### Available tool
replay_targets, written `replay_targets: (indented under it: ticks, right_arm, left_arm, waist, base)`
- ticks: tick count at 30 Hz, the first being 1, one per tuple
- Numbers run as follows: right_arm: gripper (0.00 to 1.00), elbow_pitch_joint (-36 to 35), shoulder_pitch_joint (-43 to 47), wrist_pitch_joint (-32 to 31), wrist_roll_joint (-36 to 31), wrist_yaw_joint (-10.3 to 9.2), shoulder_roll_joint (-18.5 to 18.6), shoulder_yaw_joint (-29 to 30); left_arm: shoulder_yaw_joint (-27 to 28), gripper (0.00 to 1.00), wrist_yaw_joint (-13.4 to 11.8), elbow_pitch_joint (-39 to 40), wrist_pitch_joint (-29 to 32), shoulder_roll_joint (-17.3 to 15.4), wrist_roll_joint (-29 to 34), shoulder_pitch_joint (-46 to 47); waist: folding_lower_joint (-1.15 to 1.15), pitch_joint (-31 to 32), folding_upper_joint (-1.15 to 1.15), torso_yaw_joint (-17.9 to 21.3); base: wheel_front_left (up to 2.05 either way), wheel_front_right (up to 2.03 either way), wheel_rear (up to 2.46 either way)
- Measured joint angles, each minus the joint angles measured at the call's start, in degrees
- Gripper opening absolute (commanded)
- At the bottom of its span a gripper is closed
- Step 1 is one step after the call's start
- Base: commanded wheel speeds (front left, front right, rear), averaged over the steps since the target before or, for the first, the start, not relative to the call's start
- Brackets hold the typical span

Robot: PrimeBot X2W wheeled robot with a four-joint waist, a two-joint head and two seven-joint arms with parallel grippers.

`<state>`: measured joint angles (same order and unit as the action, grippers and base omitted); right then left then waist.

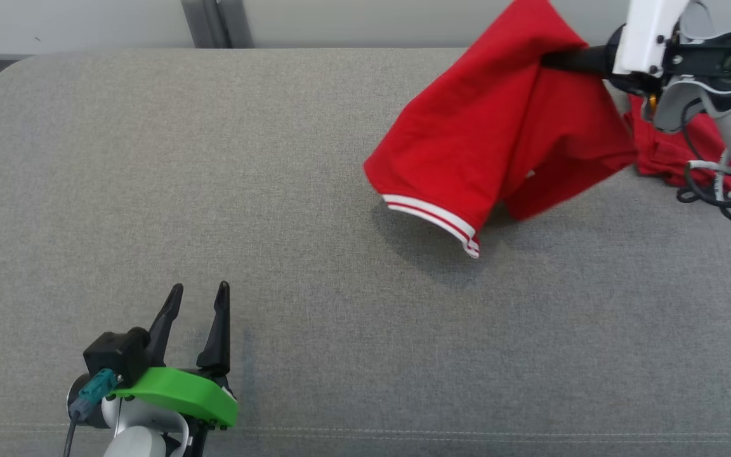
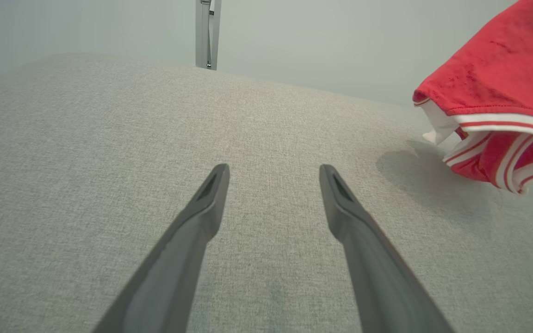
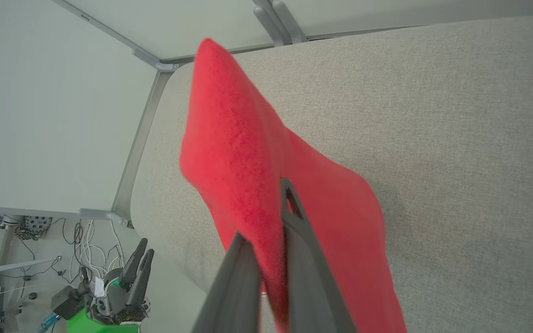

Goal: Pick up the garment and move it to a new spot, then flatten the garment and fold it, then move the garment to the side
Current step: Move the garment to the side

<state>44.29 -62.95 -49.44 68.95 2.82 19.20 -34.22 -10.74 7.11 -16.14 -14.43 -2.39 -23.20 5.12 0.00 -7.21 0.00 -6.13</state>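
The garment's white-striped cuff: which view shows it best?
The left wrist view: the cuff is close, its stripes sharp. The head view shows the cuff smaller, from above. The right wrist view gives the garment, plain cloth, in the right gripper.

Garment (image 1: 499, 127): plain red; sleeve cuff (image 1: 432, 219) banded white with thin red stripes.
Cushion (image 1: 276, 190): light grey, fine woven fleck.
Left gripper (image 1: 200, 287): dark grey fingers, bright green bracket (image 1: 181, 393), teal plug (image 1: 96, 386), black block (image 1: 115, 352).
Right arm (image 1: 645, 32): white and silver-grey casing.
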Motion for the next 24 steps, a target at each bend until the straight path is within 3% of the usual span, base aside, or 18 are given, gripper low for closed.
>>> replay_targets:
  ticks: [6,15,20,24]
  right_arm:
    - [0.0,3.28,-0.02,-0.23,1.26,-4.02,4.48,4.42]
    - [0.0,2.97,-0.12,6.67,-1.03,-3.83,10.32,7.02]
    - [0.0,2.19,-1.26,9.7,-1.37,-2.66,10.88,8.44]
    - [0.0,1.97,-1.29,11.65,0.2,-0.84,8.79,9.73]
  left_arm:
    - [1.05,1.0,0.0,0.69,0.0,0.0,-0.25,0.8]
    - [1.16,1.0,0.0,1.85,0.0,-0.01,-0.23,1.18]
    - [1.22,1.0,0.01,2.45,0.0,-0.07,-0.13,3.97]
    - [1.08,1.0,0.01,2.29,0.0,-0.04,-0.1,5.23]
  waist:
    - [0.0,-1.82,0.0,-0.36]
    - [0.0,-6.15,0.0,0.16]
    - [0.0,-9.18,0.0,0.76]
    - [0.0,-11.37,0.0,1.34]
  base:
    - [0.0,0.0,0.0]
    - [0.0,0.0,0.0]
    - [0.0,0.0,0.0]
    - [0.0,0.0,0.0]
